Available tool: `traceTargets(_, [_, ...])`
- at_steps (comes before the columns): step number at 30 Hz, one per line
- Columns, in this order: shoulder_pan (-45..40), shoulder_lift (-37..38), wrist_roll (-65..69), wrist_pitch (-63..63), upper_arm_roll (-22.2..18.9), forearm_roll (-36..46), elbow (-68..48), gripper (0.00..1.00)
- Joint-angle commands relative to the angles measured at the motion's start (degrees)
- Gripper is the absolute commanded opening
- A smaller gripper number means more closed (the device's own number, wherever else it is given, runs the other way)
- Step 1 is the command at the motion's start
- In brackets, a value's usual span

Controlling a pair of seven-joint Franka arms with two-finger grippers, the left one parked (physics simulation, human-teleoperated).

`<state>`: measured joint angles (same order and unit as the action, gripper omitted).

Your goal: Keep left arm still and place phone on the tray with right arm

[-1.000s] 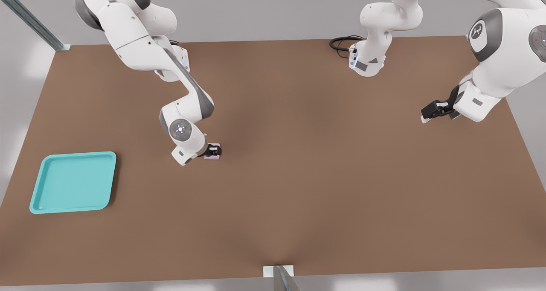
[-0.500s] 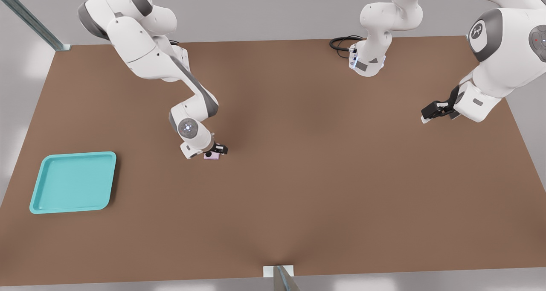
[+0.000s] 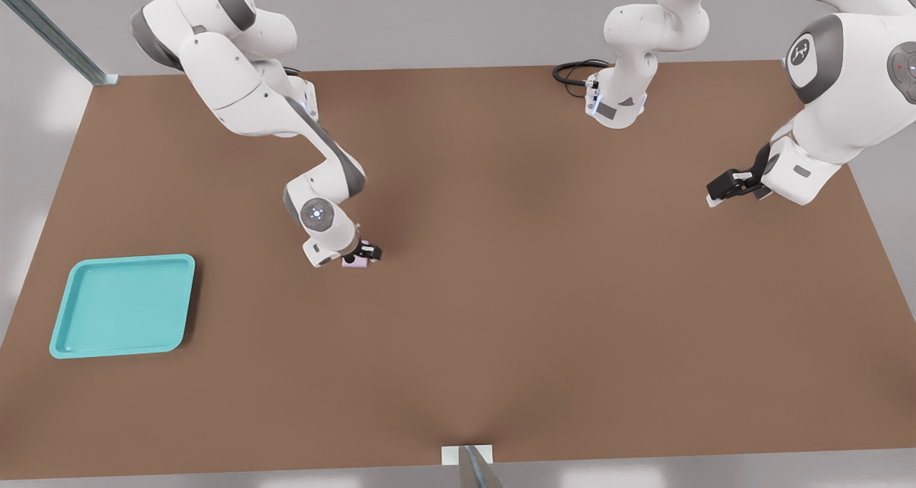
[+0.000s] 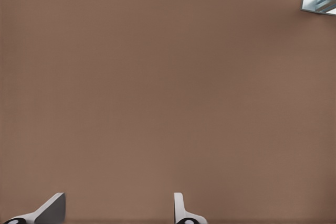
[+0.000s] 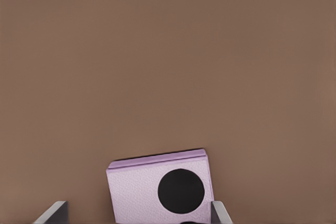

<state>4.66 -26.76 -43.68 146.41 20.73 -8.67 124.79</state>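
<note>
You're at the grasp step — claw (image 3: 365, 253) down over the phone (image 3: 353, 262) mid-counter (image 3: 544, 273), fingers open w/ a gap on one side only; next, close, lift, carry to tray (image 3: 66, 329) at the front view's left.

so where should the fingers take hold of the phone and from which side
Probably across its two short side edges, coming straight down from above. The phone lies flat on the table, squarish and thin, so only its edges offer purchase. The gripper is already low over it, a finger on either side, wider apart than the phone.
</note>
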Motion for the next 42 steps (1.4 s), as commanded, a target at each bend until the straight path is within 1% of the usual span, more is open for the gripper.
traceTargets(1, [-0.44, 0.57, 5.54, -0.16, 0.01, -0.38, 0.37, 1.0])
traceTargets(9, [-0.61, -0.04, 6.59, -0.07, 1.24, -0.38, 0.9, 1.0])
traceTargets(21, [-0.53, -2.5, 7.21, 2.39, 1.15, -1.26, 0.9, 1.0])
traceTargets(32, [-0.61, -1.62, 7.39, 1.68, 1.06, -1.26, 0.81, 1.0])
traceTargets(34, [-1.23, -1.1, 9.05, 1.68, 0.98, -1.18, 0.9, 1.0])
traceTargets(42, [-1.31, -1.54, 8.35, 1.51, 0.8, -1.18, 1.6, 1.0])
